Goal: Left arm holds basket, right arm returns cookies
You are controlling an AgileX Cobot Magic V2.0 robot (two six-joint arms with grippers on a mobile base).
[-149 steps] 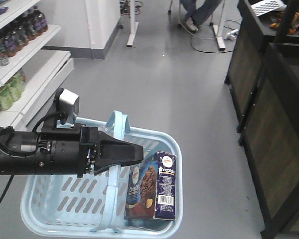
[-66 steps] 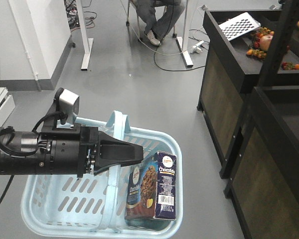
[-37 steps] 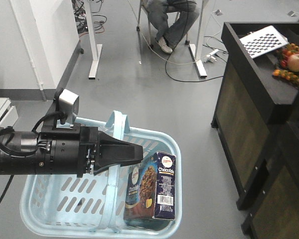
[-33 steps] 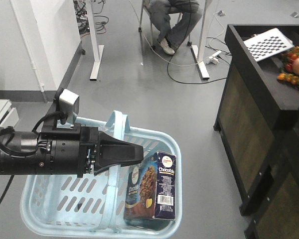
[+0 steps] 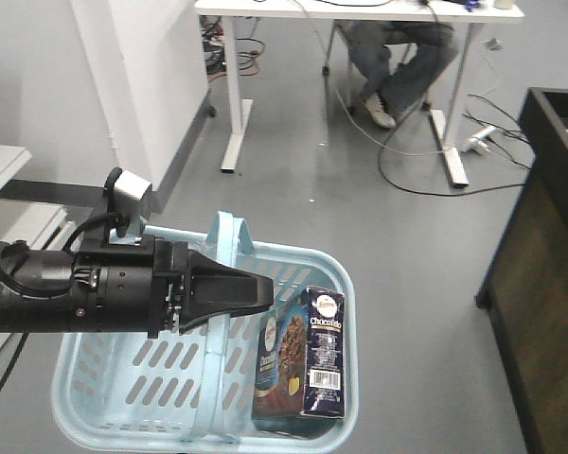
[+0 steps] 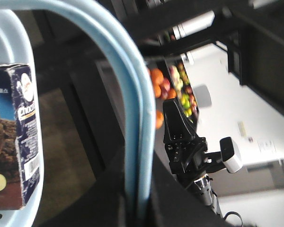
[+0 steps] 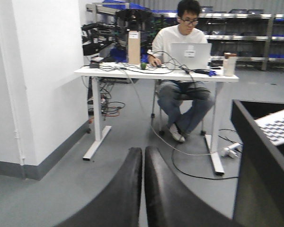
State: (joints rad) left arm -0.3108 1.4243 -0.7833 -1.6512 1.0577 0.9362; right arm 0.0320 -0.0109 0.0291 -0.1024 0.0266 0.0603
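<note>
View has swung since half a second ago: dark counter point(image 5: 549, 246) has slid to the right edge, its fruit is out of shot, and the white desk point(image 5: 360, 8) now sits far centre. Arm, basket point(image 5: 114, 388) and cookies box point(image 5: 310, 355) sit the same relative to each other.

Near:
- One left gripper point(image 5: 254, 293), black and tapered to a point, closed round the arched handle point(image 5: 223, 248).
- One basket: light blue plastic, slotted walls, rounded corners.
- One cookies box in its near-right corner: navy cardboard, standing on end, cookie picture and barcode sides showing.

Right gripper point(image 7: 143, 152): two smooth black fingers pressed together, nothing between. It is well apart from the basket.

Far:
- Glossy grey floor point(image 5: 360, 218).
- One seated person point(image 7: 184, 38) at the desk.
- One laptop point(image 7: 190, 49).
- Loose cables point(image 5: 417, 161).
</note>
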